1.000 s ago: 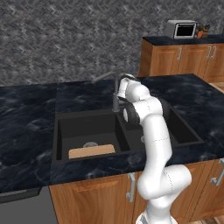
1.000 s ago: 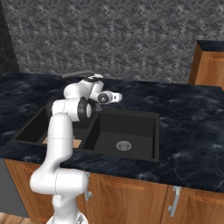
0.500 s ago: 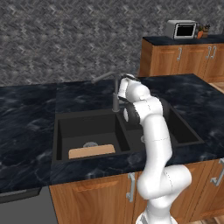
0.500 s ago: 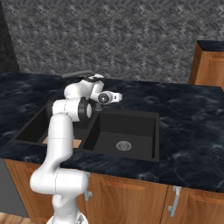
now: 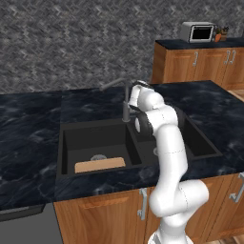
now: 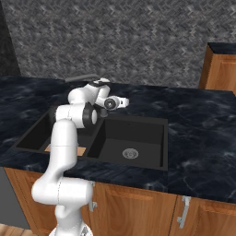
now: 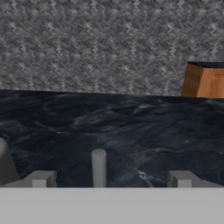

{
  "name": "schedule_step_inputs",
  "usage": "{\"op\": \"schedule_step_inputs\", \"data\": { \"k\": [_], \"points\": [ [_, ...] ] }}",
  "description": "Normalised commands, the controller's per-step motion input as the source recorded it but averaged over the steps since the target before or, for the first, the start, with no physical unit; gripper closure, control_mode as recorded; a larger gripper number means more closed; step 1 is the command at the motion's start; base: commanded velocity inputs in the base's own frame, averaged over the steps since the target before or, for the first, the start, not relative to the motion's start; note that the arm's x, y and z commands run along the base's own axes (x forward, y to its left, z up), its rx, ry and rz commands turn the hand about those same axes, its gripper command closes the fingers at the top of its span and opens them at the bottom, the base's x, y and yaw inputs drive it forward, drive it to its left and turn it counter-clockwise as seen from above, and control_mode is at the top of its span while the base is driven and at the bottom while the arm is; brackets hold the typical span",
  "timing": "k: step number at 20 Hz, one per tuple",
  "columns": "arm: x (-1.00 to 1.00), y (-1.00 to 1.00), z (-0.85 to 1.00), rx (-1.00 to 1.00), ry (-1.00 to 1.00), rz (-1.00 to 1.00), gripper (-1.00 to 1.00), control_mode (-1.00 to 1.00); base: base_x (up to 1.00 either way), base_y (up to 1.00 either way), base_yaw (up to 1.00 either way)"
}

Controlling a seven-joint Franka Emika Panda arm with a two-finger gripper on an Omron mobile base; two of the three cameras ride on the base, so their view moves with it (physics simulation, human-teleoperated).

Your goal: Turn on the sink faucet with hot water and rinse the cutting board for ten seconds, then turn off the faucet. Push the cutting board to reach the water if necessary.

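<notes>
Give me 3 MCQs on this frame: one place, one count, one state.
1. Where does the cutting board lie?
A. left basin, front
B. right basin
C. on the counter

2. How many basins has the sink?
A. one
B. two
C. three

3. How is the hand?
A. shut on the lever
B. shut, empty
C. open

Key: 1 A, the left base view shows the board flat at the front of the left basin, near the drain. 2 B, a divider splits the sink into two basins. 3 C, in the hand view the fingertips stand wide apart, the faucet lever standing between them, ungripped.
</notes>
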Motion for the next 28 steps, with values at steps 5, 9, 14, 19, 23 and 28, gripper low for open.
{"op": "schedule_step_inputs", "data": {
  "k": [5,9,14,19,23,28],
  "points": [
    [0.01,0.0,0.0,0.0,0.0,0.0,-1.0,-1.0,0.0,0.0,0.0],
    [0.05,0.0,0.0,0.0,0.0,0.0,-1.0,-1.0,0.0,0.0,0.0],
    [0.03,0.0,0.0,0.0,0.0,0.0,-1.0,-1.0,0.0,0.0,0.0],
    [0.0,0.0,0.0,0.0,0.0,0.0,-1.0,-1.0,0.0,0.0,0.0],
    [0.0,0.0,0.0,0.0,0.0,0.0,-1.0,-1.0,0.0,0.0,0.0],
    [0.0,0.0,0.0,0.0,0.0,0.0,1.0,-1.0,0.0,0.0,0.0]
  ]
}}
